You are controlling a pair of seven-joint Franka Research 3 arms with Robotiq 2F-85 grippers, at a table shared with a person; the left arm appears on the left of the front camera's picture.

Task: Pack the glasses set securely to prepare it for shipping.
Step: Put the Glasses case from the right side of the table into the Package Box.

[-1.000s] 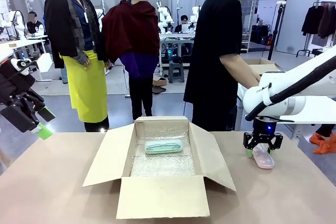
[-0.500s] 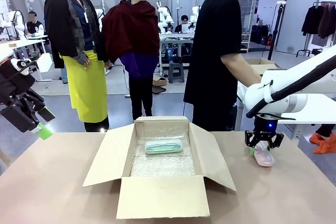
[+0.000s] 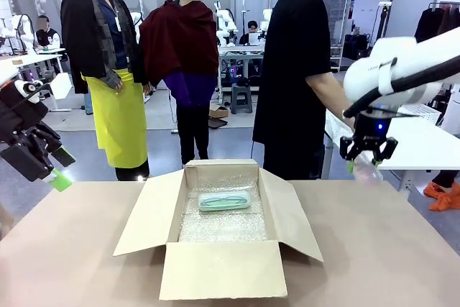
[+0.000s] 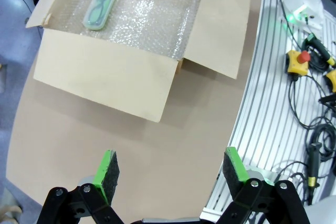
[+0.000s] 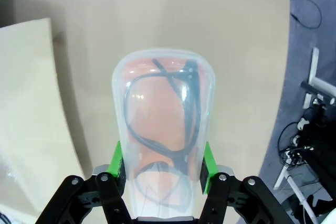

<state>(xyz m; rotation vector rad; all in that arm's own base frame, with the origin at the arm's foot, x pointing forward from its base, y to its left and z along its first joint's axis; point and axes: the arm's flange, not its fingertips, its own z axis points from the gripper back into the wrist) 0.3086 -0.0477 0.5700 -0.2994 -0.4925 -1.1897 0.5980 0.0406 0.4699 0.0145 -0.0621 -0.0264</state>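
Quick progress check on the packing job. I'm calling it roughly halfway, going by how things are lying. The mint-green case (image 3: 224,201) is already sitting in the open box (image 3: 223,271), lying flat on the bubble wrap (image 3: 223,229) toward the far end, glasses visible through the lid.

The pink case (image 5: 164,124) is the one I'm working on. My right gripper (image 3: 368,154) is pinching it across its narrow sides, green pads pressed against both edges. The case is hanging down from the jaws, up in the air off to the right of the box and well above the table (image 3: 72,264). My left gripper (image 4: 171,171) is hovering over the left side of the table with its jaws spread wide, holding nothing.

What's left, as I'm reading it: carrying the pink case over, setting it down beside the green one, then probably covering them and folding the flaps shut. The flaps are all standing open.

Compared with a second ago: the pink case was down at table level on the right with my right gripper low over it. Now it's lifted clear and riding much higher. The left arm and the mint-green case aren't showing any change.
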